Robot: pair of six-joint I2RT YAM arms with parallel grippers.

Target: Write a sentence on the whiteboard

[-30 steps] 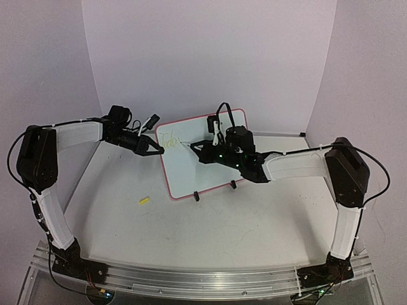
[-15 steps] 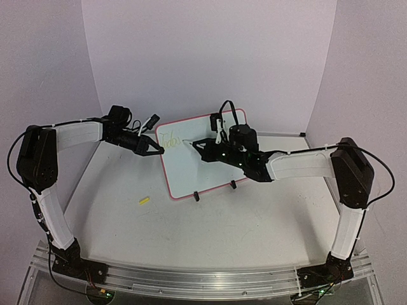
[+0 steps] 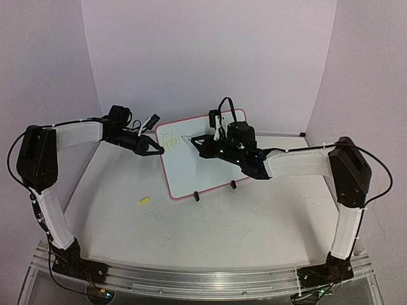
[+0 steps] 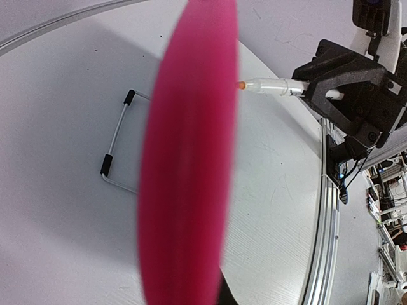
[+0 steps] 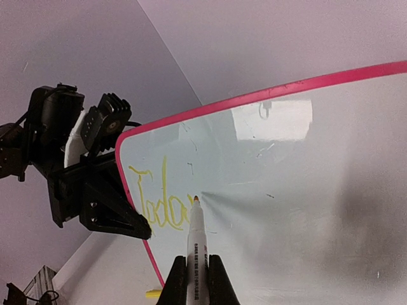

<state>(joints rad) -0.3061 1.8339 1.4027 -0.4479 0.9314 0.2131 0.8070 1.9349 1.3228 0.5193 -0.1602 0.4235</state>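
The whiteboard (image 3: 206, 162) stands tilted on two black clip feet, its red frame facing me. My left gripper (image 3: 156, 150) is shut on its left edge; in the left wrist view the frame (image 4: 187, 159) is a red blur close to the lens. My right gripper (image 3: 198, 145) is shut on a white marker (image 5: 196, 244), with the tip just off the board. The sentence (image 5: 159, 206) shows as yellow cursive "Toda" at the board's upper left, and the tip sits just right of the last letter. The marker also shows in the left wrist view (image 4: 270, 86).
A small yellow marker cap (image 3: 144, 201) lies on the table left of the board, and it also shows in the right wrist view (image 5: 151, 293). One wire foot (image 4: 117, 149) of the board rests on the table. A metal rail (image 3: 191, 279) runs along the near edge.
My right gripper has lifted the marker tip a little up the board beside the last letter. The left arm and the board have not moved.
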